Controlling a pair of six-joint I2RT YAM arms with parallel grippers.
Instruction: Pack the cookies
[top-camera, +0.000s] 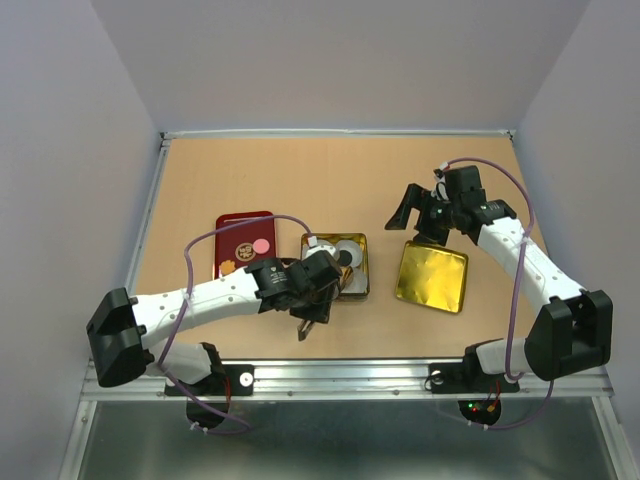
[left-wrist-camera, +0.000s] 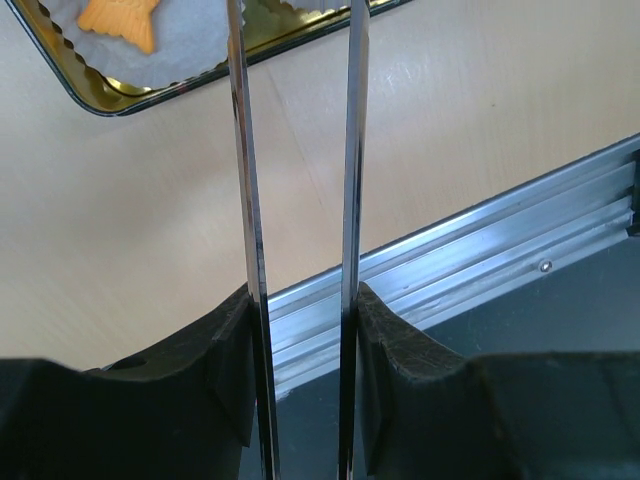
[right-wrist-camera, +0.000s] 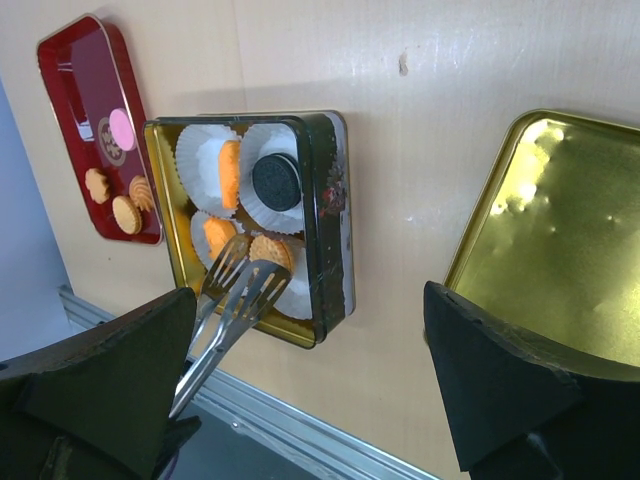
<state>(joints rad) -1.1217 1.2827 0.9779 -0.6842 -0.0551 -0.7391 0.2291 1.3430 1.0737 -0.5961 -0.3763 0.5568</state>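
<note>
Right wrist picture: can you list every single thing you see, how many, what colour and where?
table: one, light wood, under everything
red tray: one, red, left of the tin
tin: one, gold inside, middle of the table
gold lid: one, gold, right of the tin
paper cups: four, white, inside the tin
cookies on the red tray: four, one pink and three orange
cookies in the tin: four, three orange and one dark, in the cups
tongs: one, silver, tips over the tin
left hand: one, black, shut on the tongs
right hand: one, black, open, near the gold lid
</note>
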